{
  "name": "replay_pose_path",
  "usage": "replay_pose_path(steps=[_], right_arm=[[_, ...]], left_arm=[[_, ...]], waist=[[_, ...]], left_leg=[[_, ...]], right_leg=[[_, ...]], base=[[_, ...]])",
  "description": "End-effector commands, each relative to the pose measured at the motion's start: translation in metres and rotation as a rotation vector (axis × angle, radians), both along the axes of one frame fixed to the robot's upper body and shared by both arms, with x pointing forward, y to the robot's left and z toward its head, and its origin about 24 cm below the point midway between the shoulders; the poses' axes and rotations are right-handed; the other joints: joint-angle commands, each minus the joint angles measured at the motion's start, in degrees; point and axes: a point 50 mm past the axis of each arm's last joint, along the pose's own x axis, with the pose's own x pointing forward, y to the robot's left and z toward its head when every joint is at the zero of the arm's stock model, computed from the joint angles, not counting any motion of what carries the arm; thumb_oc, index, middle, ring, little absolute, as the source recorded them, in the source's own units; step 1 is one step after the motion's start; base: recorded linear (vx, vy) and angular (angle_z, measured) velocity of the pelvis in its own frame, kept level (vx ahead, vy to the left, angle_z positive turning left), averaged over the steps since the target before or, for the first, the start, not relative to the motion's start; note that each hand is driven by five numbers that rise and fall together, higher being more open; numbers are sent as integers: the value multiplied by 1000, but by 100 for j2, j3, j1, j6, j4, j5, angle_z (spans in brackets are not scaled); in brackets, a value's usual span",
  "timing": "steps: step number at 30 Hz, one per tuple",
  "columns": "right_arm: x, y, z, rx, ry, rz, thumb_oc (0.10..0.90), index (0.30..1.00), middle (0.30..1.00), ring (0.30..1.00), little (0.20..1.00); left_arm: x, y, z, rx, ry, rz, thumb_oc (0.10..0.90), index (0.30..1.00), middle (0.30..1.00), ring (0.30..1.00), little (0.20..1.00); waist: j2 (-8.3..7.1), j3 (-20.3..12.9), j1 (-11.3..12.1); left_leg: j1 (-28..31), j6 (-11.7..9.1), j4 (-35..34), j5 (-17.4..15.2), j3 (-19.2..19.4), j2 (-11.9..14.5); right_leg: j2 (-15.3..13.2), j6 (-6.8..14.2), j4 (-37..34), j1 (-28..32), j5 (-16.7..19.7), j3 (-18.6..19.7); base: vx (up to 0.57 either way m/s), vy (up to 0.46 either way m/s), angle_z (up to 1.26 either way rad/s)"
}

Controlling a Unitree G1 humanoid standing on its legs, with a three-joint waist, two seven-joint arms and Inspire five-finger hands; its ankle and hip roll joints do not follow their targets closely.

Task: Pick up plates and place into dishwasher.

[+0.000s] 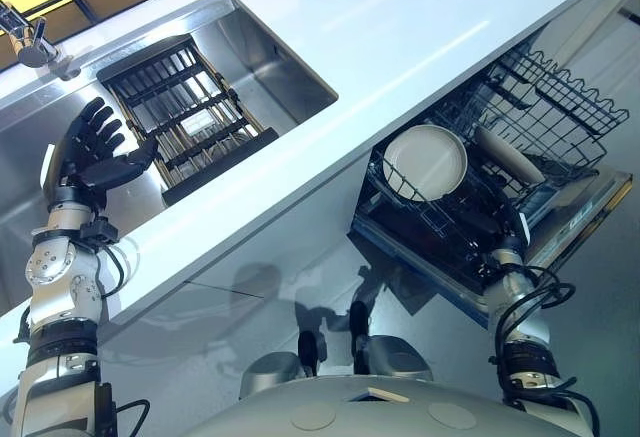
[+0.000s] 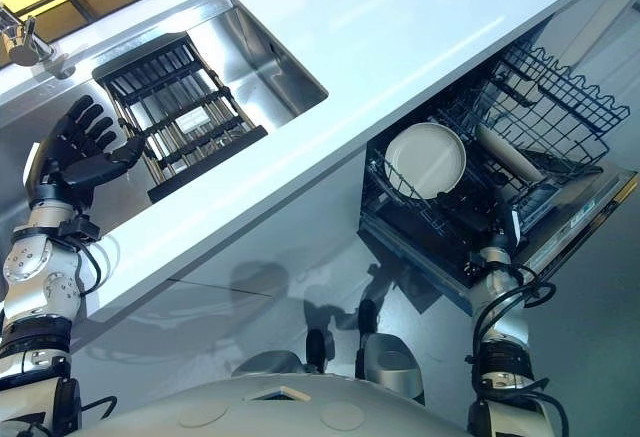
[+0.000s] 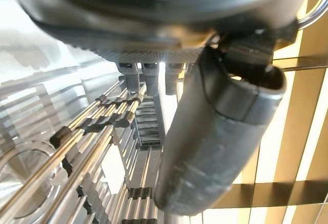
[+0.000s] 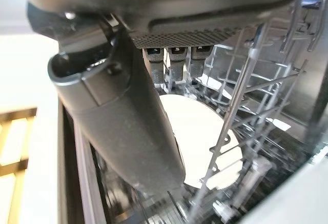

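A white plate [image 1: 427,162] stands upright in the open dishwasher's lower rack [image 1: 560,107], with a second white plate [image 1: 510,155] seen edge-on to the right of it. My right hand [image 1: 485,225] is low inside that rack, just in front of the round plate [image 4: 200,131]. Its thumb [image 4: 123,121] and fingers are straight and hold nothing. My left hand [image 1: 95,152] hovers open over the steel sink [image 1: 290,67], beside the black-framed drying rack [image 1: 185,112]. That rack's bars [image 3: 102,142] carry no plate.
A white countertop [image 1: 400,37] runs between sink and dishwasher. A faucet [image 1: 30,42] stands at the sink's far left. The dishwasher door [image 1: 590,207] lies folded down under the pulled-out rack.
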Motion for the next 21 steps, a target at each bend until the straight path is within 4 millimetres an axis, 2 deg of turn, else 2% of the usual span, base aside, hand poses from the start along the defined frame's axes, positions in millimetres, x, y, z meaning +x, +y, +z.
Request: replay_pose_path(steps=[1, 5, 9, 13, 16, 21], right_arm=[[7, -2, 54, -192, -296, -85, 800, 900, 900, 900, 900], [4, 1, 88, -400, -442, -125, 800, 900, 900, 900, 900], [-2, 2, 104, -559, -515, -78, 800, 900, 900, 900, 900], [-7, -5, 102, -577, -507, -65, 800, 900, 900, 900, 900], [-11, -11, 93, -538, -458, -60, 800, 900, 900, 900, 900], [-15, -10, 73, -447, -368, -47, 800, 900, 900, 900, 900]], left_arm=[[-11, -2, 1, 7, -97, 55, 800, 900, 900, 900, 900], [-15, -2, -2, 1, -100, 76, 800, 900, 900, 900, 900], [-23, 2, -7, -3, -93, 89, 800, 900, 900, 900, 900], [-28, 4, -9, -10, -91, 95, 800, 900, 900, 900, 900], [-31, 5, -9, -12, -89, 95, 800, 900, 900, 900, 900], [-30, 3, -10, -14, -90, 88, 800, 900, 900, 900, 900]], waist=[[62, -279, -43], [79, -288, -61], [77, -315, -73], [65, -330, -102], [61, -334, -121], [57, -330, -150]], left_leg=[[-509, 166, 61, 31, 3, -204], [-493, 206, 77, -8, -19, -221], [-481, 215, 82, -32, -22, -239], [-476, 214, 80, -50, -1, -245], [-472, 212, 62, -48, 17, -237], [-488, 211, 55, -41, 42, -228]], right_leg=[[-93, 537, 950, -55, -1076, -84], [-92, 547, 987, -64, -1117, -54], [-91, 552, 984, -54, -1141, -31], [-83, 557, 961, -50, -1143, 2], [-80, 564, 945, -55, -1134, 13], [-88, 569, 941, -79, -1125, 16]], base=[[-18, 33, 1], [0, 0, 0], [0, 0, 0], [0, 0, 0], [0, 0, 0], [0, 0, 0]])
